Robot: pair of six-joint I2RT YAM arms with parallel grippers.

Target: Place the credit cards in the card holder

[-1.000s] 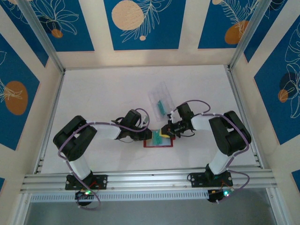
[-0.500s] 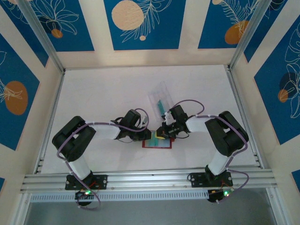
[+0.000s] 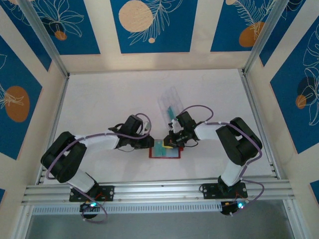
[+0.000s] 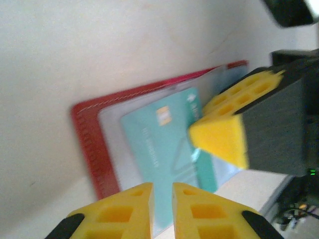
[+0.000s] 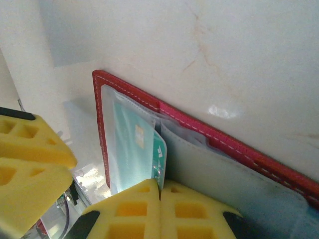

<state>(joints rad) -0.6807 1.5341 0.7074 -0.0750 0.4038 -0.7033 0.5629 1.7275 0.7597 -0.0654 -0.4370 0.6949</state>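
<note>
1. The card holder [image 3: 169,155] lies open on the table [image 3: 99,99], toward 6 o'clock from its middle. One teal credit card [image 3: 159,148] sits part way inside a clear pocket on the holder's 9 o'clock half.
2. The right gripper [image 3: 170,143] comes in from 2 o'clock. Its fingers [image 5: 134,209] are pressed together with nothing between them, and the tips touch the card's edge.
3. The left gripper [image 3: 151,143] sits at the holder's 9 o'clock edge. Its fingers [image 4: 119,209] stand with only a thin slit between them. I cannot tell whether they pinch the pocket's lip or merely rest there.
4. The step in hand looks like seating the card. The closed right tips should push along the card's short axis, flat and low. A tilted push would probably buckle the card or lift it out of the pocket.
5. The left side should pin the holder down. Otherwise the thin red leather is likely to slide toward 9 o'clock under the push.
6. The push should be eased off once the card's edge reaches the pocket mouth.
7. A clear case [image 3: 169,99] lies at 12 o'clock from the holder, with another teal card [image 3: 171,112] in it, so more work seems to remain.
</note>
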